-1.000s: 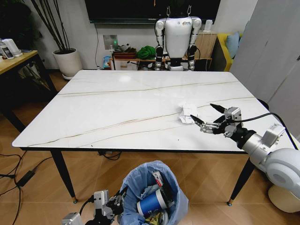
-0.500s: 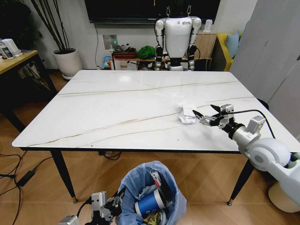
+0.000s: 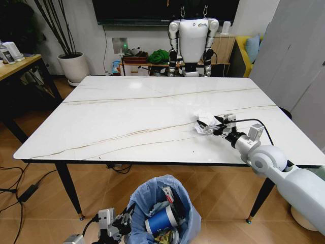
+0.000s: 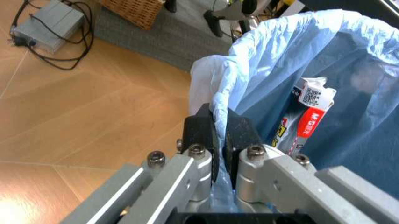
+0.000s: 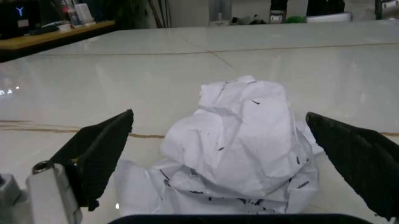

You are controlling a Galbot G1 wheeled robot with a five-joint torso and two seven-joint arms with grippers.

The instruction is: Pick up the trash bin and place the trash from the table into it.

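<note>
The right gripper (image 3: 208,126) straddles the paper wad (image 3: 203,123) on the desk (image 3: 127,117), jaws apart — ready to pinch. The left gripper (image 4: 215,135), jaws clamped on the bag-lined rim, holds the trash bin (image 3: 165,211) below the desk edge — handy for drops.

One crumpled white paper wad (image 3: 203,123) is lying on the one marble counter (image 3: 127,117), right of the frame's centre in the head view. One trash bin (image 3: 190,223) with a blue bag is sitting at the bottom centre, and inside it one blue paper cup (image 3: 161,222) and one red-and-white carton (image 4: 309,115) are showing. Two tools are working: the right tool (image 3: 208,124) at the wad, the left tool (image 4: 217,135) at the bin's rim.
</note>
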